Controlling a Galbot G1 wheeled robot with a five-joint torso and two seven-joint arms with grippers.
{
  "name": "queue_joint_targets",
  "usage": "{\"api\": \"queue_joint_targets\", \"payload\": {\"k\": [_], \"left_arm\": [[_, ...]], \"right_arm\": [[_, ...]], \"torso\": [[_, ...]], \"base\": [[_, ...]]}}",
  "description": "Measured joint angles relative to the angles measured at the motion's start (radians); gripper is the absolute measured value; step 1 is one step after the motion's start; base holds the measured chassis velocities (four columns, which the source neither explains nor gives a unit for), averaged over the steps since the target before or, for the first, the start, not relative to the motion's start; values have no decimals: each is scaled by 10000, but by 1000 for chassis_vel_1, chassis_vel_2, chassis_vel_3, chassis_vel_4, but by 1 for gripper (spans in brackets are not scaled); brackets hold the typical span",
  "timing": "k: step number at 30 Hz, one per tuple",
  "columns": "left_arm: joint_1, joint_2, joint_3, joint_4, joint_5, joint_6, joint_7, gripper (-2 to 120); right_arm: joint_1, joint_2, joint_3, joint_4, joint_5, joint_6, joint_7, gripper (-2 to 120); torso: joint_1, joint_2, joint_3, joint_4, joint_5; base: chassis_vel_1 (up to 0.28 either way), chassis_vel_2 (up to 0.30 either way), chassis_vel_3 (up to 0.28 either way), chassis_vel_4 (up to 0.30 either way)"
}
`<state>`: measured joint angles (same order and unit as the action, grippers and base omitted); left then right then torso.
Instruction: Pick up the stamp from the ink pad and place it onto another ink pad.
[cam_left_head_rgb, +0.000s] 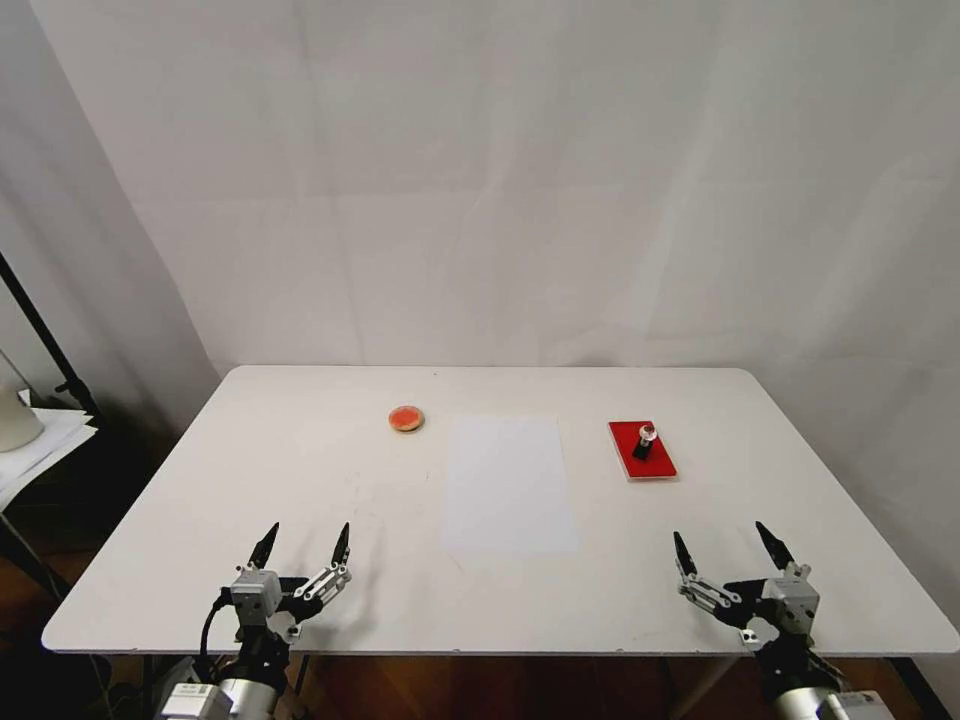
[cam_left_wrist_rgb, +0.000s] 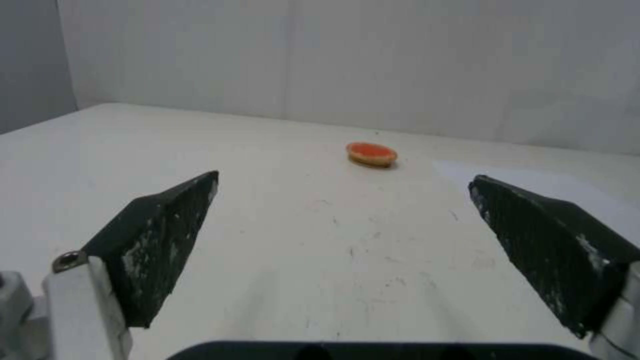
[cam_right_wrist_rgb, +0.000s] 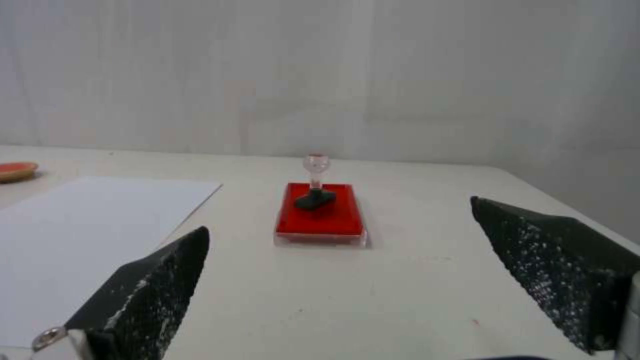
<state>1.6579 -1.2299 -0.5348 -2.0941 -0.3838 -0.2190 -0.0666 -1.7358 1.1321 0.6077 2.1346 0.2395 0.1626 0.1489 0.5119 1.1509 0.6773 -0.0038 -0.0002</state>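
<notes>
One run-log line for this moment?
stamp upright on red ink pad | round ink pad bare | left gripper, right gripper open, near edge

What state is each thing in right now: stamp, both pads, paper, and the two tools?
Stamp: upright on the red ink pad, not held.
Red ink pad: flat on the table, carrying the stamp.
Round ink pad: uncovered, nothing on it.
Paper sheet: flat between the two pads.
Left tool: open, near the table's front edge.
Right tool: open, short of the red pad.
</notes>
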Motion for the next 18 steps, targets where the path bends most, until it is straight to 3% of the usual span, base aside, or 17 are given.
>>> {"api": "queue_joint_targets", "payload": {"k": [11,14,18], "left_arm": [[0,0,0,0,0,0,0,100],[1,0,0,0,0,0,0,100],[0,0,0,0,0,0,-1,100]], "right_arm": [[90,-96,-23,-89,250,-48,-7,100],[610,-444,-146,-324,752,-226,-13,100],[2208,-1660,-728,-982,2374,-726,-32,100]], "torso": [[0,0,0,-2,0],[-1,0,0,-4,1],[1,0,1,5,2]], "base": [[0,0,0,0],[0,0,0,0],[0,0,0,0]]}}
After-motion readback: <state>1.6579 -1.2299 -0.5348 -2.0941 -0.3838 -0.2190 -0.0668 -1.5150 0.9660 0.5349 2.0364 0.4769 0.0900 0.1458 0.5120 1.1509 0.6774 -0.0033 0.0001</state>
